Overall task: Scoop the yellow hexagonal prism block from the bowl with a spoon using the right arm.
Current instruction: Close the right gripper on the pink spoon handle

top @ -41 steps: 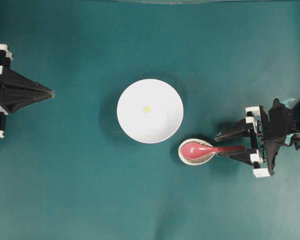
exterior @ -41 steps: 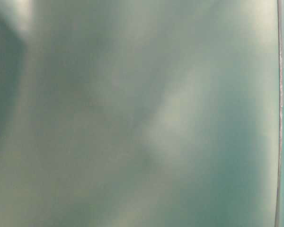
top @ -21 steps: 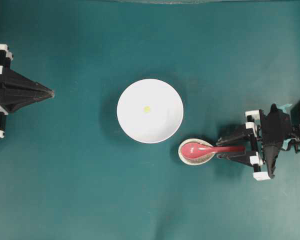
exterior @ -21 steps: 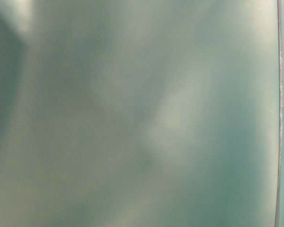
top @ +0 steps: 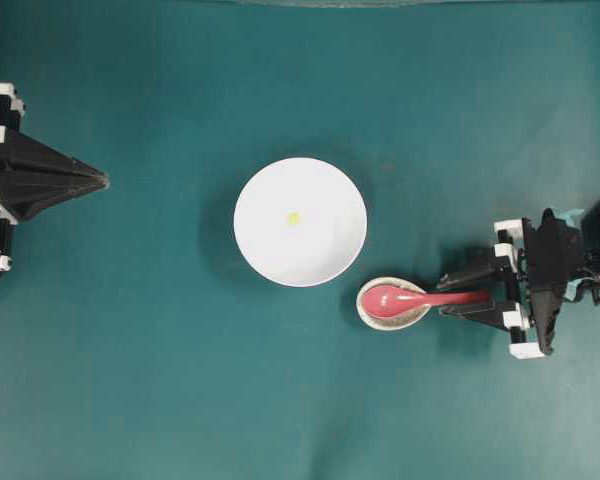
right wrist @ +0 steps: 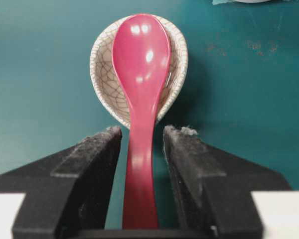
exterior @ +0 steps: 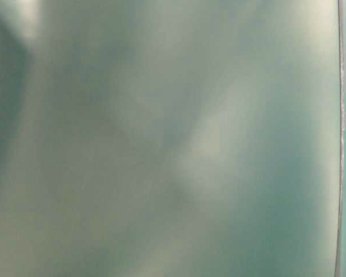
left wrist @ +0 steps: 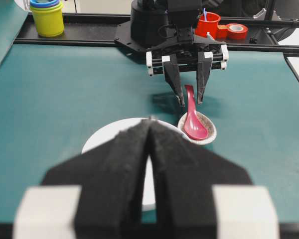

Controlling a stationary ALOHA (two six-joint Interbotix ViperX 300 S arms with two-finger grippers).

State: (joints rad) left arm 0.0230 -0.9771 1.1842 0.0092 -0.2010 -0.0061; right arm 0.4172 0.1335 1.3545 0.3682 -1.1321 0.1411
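The white bowl sits mid-table with the tiny yellow hexagonal prism block inside it. To its lower right, the pink-red spoon lies with its scoop in a speckled spoon rest. My right gripper is open and straddles the spoon's handle. In the right wrist view the spoon runs between the fingers, with a small gap on each side. My left gripper is shut at the far left, pointing at the bowl. The block is hidden in the wrist views.
Beyond the table's far edge in the left wrist view stand stacked cups, a red cup and a tape roll. The table-level view is a blur of green.
The right gripper's jaws have drawn closer round the spoon's handle and the wrist has straightened in line with it. Spoon, bowl and block have not moved.
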